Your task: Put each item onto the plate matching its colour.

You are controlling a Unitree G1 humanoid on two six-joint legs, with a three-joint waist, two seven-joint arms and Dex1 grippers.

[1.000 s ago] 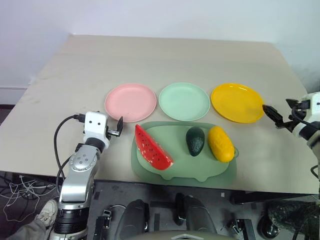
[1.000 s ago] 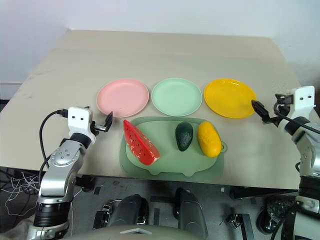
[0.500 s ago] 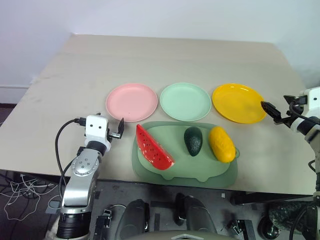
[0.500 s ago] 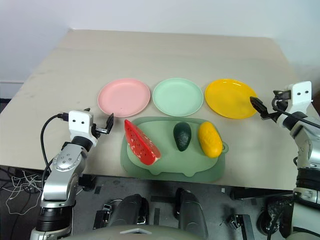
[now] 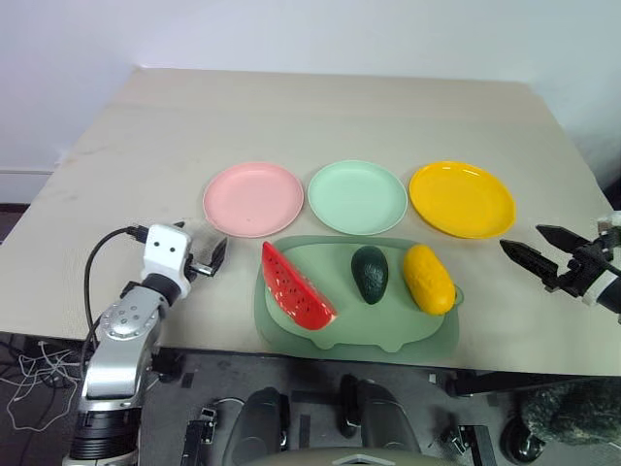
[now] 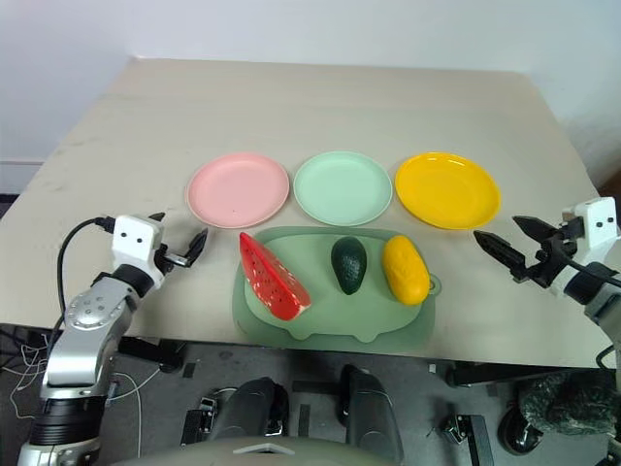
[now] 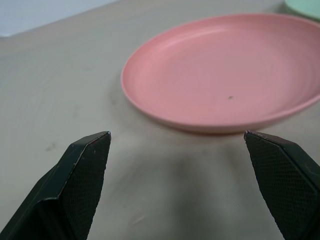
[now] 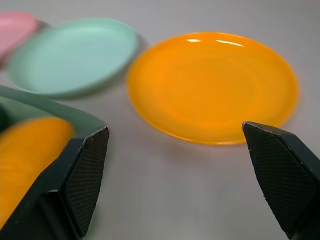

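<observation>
Presently, the large green rounded mat lies nearest the front edge of the beige tabletop. Three toy foods rest on it, in a row from left to right: the red watermelon wedge with green rind, the dark green avocado and the yellow oval fruit. No item is on a plate.

The left gripper is positioned left of the mat, above the table, fingers spread wide and holding nothing. The right gripper is positioned right of the mat, fingers likewise spread and holding nothing.

Beyond the mat, three round shallow plastic plates stand in a row, close behind the toys: the pink plate at left, the pale mint green plate in the middle, the bright yellow plate at right.
</observation>
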